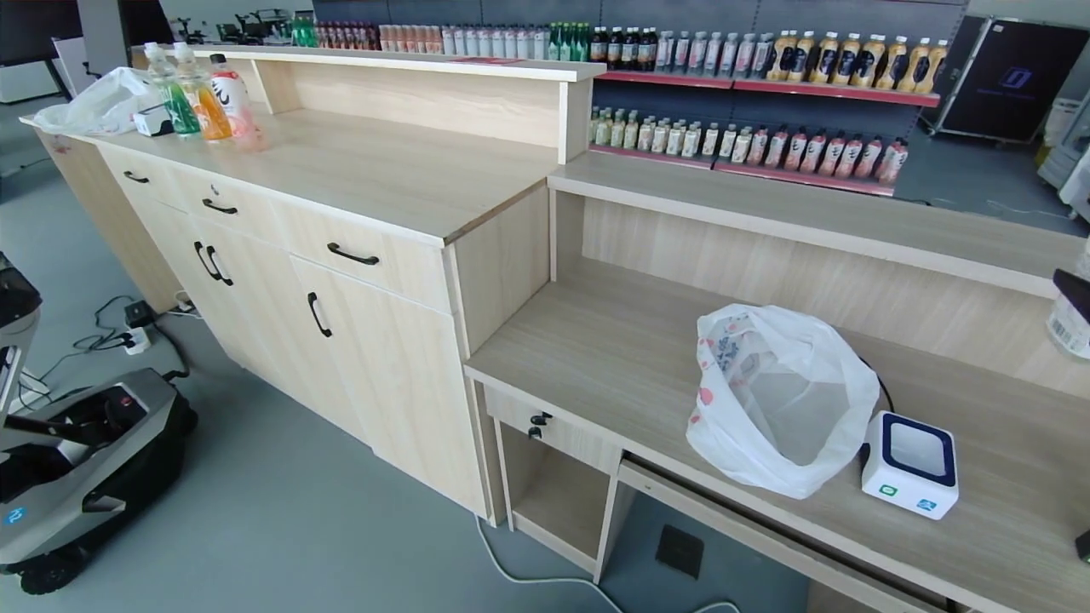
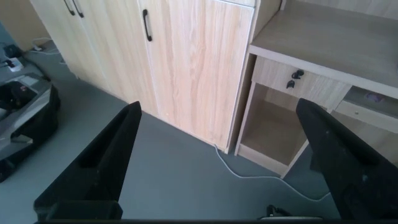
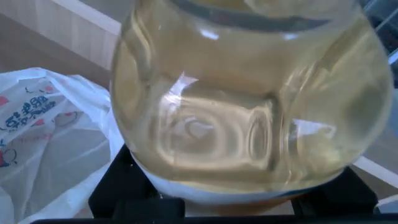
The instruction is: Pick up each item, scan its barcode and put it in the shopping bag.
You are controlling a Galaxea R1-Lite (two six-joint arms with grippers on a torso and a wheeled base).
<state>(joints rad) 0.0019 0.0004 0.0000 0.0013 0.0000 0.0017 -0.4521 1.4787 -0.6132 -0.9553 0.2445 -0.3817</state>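
Since the left hand (image 2: 217, 160) has no part in this step, it is held up over the grey floor, higher than the desk top and off to the shopping bag's left, facing the cupboard doors (image 2: 186, 56) and the open alcove under the desk (image 1: 613, 340). Its fingers (image 2: 99, 168) are spread wide and hold nothing.

Up on the desk, the barcode scanner (image 1: 909, 464) sits touching the bag's right side, its window turned upward. That pairing looks deliberate: an item can pass over the window and drop straight into the bag beside it. The bag itself slumps on its side with its mouth gaping toward the robot, so it should take a bottle without anyone holding it open, though thin plastic like this may fold shut if nudged.

To the right of the bag and raised above the desk, the right hand (image 3: 236, 202) is clenched on a clear drink bottle (image 3: 249, 93) of pale tea-coloured liquid, gripping it low on the body. The bottle is apart from both bag and scanner. I judge it is being carried to the bag after its scan, with bagging not yet done.

Farther back and left of the bag, on the taller desk, three more bottles (image 1: 200, 94) stand upright in a tight group just beside a second plastic bag (image 1: 98, 102). Beyond everything, shelves of drinks (image 1: 749, 94) line the wall.
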